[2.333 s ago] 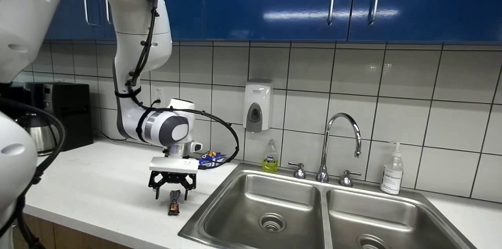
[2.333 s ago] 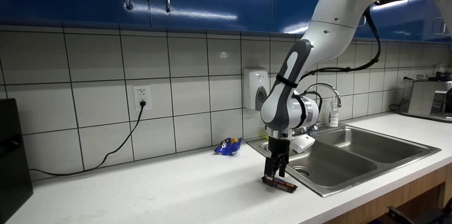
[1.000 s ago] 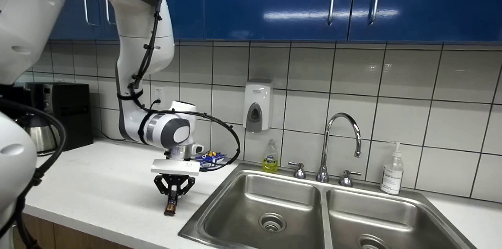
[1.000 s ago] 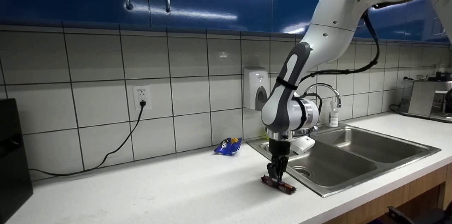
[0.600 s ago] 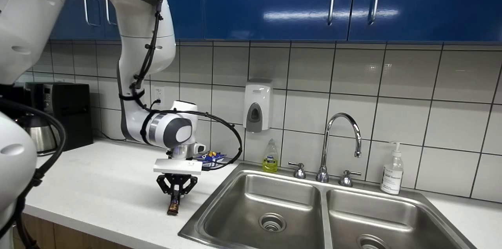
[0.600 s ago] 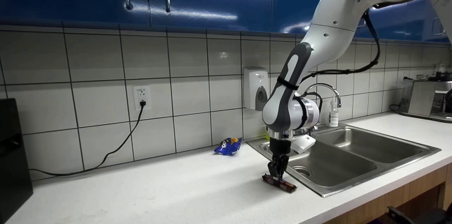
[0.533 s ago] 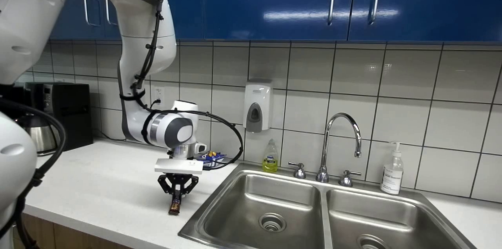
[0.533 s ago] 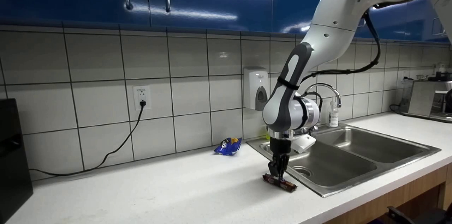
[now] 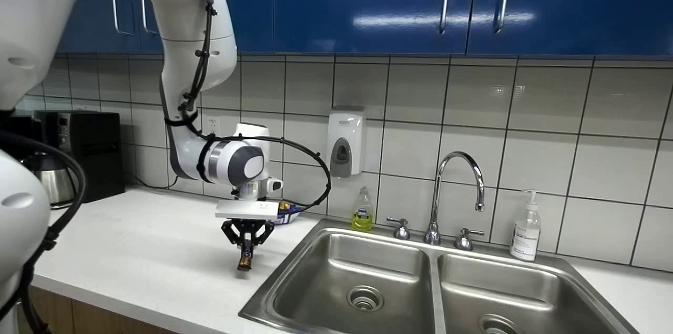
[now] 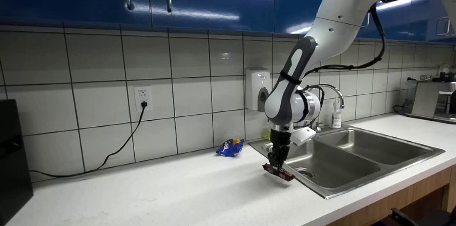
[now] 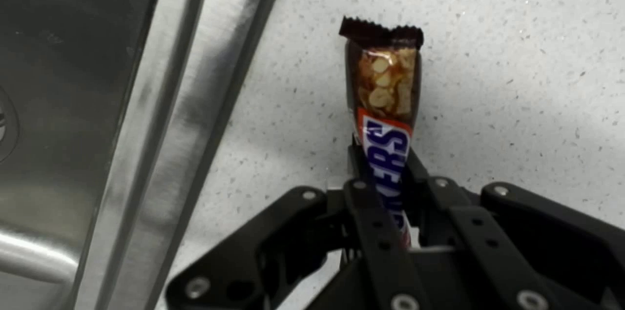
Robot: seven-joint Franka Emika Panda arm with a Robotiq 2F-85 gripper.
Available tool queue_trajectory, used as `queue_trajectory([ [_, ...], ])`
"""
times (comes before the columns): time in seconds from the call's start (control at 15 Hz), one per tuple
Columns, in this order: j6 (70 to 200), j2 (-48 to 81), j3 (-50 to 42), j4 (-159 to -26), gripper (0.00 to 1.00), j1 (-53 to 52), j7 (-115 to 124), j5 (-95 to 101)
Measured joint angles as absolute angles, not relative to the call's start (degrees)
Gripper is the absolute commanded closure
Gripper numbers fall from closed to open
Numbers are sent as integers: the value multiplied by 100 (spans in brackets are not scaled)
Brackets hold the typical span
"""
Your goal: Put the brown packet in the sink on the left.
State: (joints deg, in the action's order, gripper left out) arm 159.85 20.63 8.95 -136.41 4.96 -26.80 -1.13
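The brown packet, a Snickers bar in its wrapper (image 11: 385,80), is pinched near its middle between the black fingers of my gripper (image 11: 386,163). In both exterior views the packet (image 9: 244,262) hangs slightly above the white counter, and its shadow falls beneath it (image 10: 286,175). The gripper (image 9: 246,248) points down, shut on the packet, just beside the sink's left edge. The left basin (image 9: 315,292) of the steel double sink lies directly to the right of it in that exterior view. Part of that basin (image 11: 68,80) shows at the left of the wrist view.
A raised metal rim (image 11: 180,105) borders the sink. Behind the basins stand a tall faucet (image 9: 435,202), a dish soap bottle (image 9: 363,213) and a pump bottle (image 9: 526,234). A blue chip bag (image 10: 231,147) lies by the tiled wall. A soap dispenser (image 9: 345,142) hangs above.
The gripper, open around the packet at first, has shut on it. Packet and gripper have since risen off the counter and shifted slightly toward the sink and the back wall.
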Motion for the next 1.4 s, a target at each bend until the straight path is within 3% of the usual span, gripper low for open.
queue_trajectory([
  [0.53,15920,1666,717,-13639,95,424,-2428,-43],
  [1.4,15920,1476,-365,-13629,95,753,-2260,6],
])
